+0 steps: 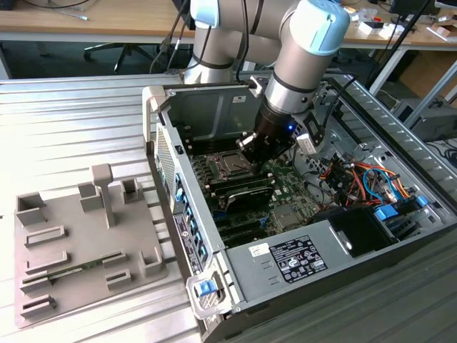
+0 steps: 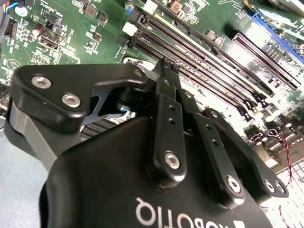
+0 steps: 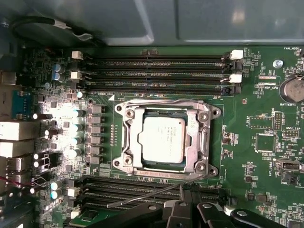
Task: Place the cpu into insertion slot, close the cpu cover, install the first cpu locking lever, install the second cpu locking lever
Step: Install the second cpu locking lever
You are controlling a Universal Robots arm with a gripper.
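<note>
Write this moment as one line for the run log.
cpu: in slot | cpu cover: closed over it | end effector: shut, at thin lever beside socket

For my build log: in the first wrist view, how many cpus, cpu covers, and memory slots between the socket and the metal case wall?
cpu: 1
cpu cover: 1
memory slots on that side: 4
Total: 6

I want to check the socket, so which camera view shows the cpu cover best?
The first wrist view: the cpu cover lies flat around the cpu, seen from straight above with its whole frame visible. The exterior view shows it small, beside the gripper. In the second wrist view the gripper stands in front of that area.
</note>
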